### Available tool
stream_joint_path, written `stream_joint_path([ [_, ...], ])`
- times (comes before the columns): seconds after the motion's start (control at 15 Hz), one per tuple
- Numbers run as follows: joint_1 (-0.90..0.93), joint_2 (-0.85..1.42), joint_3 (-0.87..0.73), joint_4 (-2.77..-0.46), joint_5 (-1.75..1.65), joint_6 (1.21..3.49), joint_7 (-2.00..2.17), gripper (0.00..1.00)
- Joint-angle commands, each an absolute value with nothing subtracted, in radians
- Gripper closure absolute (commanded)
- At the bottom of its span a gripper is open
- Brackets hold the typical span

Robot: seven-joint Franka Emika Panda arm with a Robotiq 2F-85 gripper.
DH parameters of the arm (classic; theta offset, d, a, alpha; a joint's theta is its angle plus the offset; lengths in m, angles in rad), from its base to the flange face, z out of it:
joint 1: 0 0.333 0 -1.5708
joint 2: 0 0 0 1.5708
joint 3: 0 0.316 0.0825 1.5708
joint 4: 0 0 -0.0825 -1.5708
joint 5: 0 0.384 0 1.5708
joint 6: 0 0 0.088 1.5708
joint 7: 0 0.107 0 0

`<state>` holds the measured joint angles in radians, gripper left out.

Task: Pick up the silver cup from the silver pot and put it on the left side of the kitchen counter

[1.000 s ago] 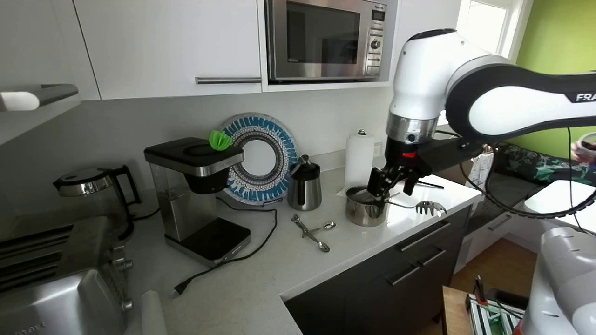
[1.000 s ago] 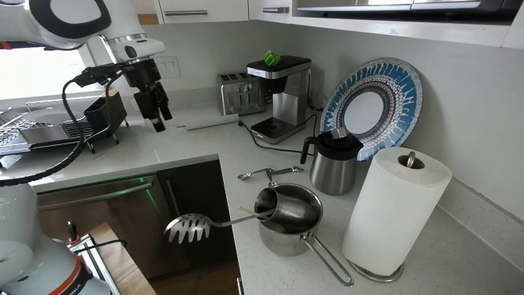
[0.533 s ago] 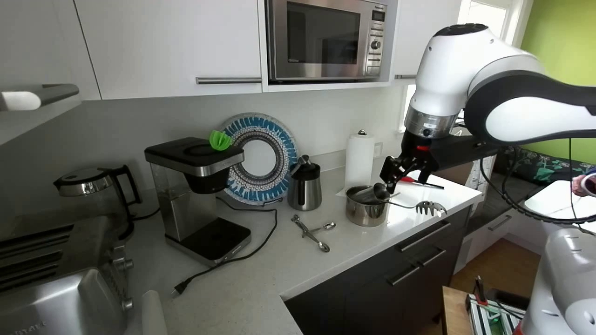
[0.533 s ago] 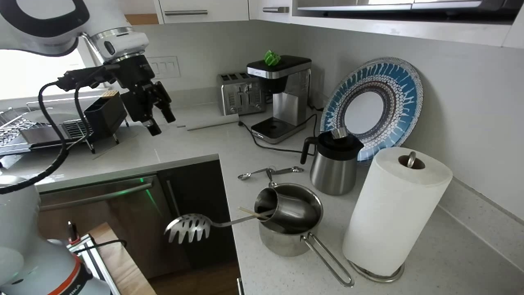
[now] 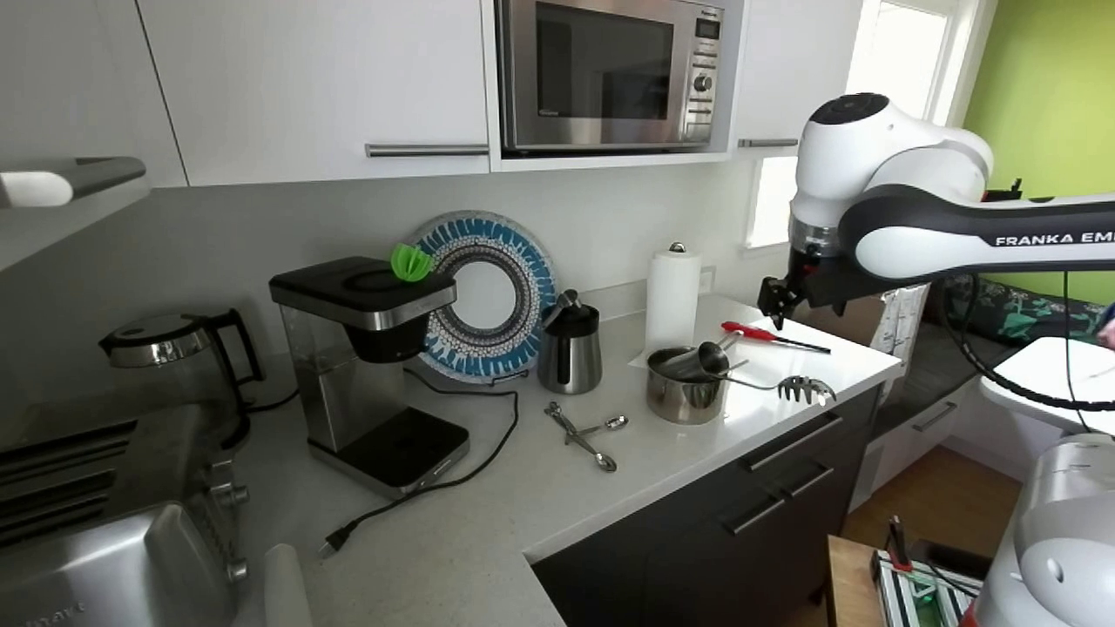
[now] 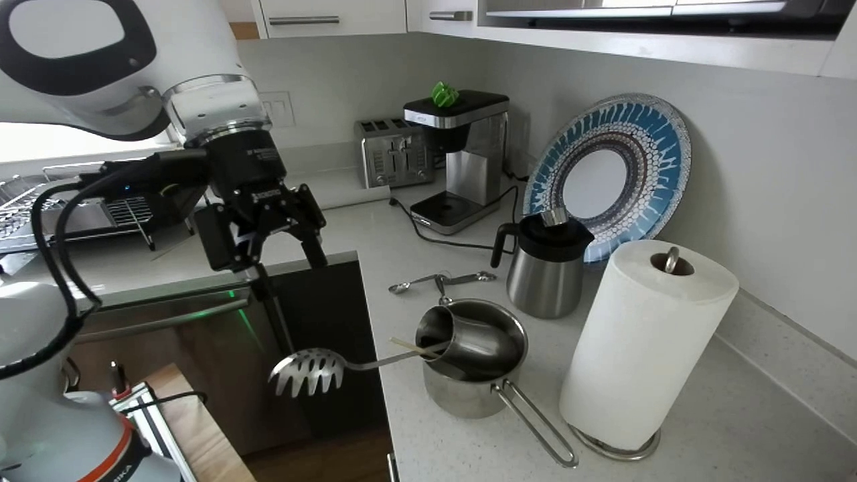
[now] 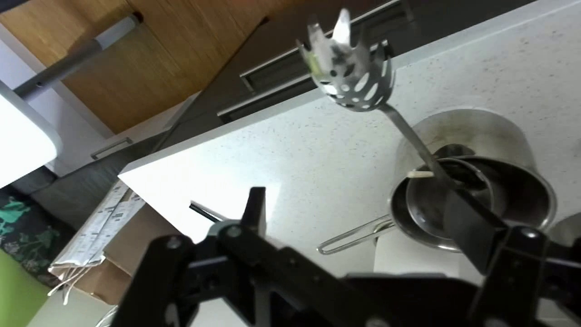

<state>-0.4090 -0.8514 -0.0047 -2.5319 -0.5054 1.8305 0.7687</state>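
The hand (image 6: 292, 274) hangs with its fingers (image 7: 472, 231) wide apart and nothing between them. Lower down and off to the side, the silver cup (image 6: 487, 347) leans on a slant in the silver pot (image 6: 462, 399) on the bench (image 6: 435, 448), its open mouth toward the hand's side. In the wrist view, one finger hides part of the cup, so the hand likely must shift over first.

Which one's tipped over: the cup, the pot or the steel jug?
The silver cup: it lies tilted inside the silver pot, a pasta server sticking out of its mouth. The pot and black-lidded steel jug stand upright.
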Motion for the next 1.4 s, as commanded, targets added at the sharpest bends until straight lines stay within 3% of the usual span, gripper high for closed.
stream_joint_path([
  [0.0, -0.406, -0.847, -0.022, -2.529, -0.515, 1.828, 0.771, 0.00],
  [0.13, -0.423, -0.834, -0.014, -2.534, -0.527, 1.860, 0.823, 0.00],
  [0.73, -0.431, -0.693, -0.153, -2.532, -0.389, 2.465, 0.863, 0.00],
  [1.33, -0.516, -0.630, -0.072, -2.542, -0.335, 2.535, 0.916, 0.00],
])
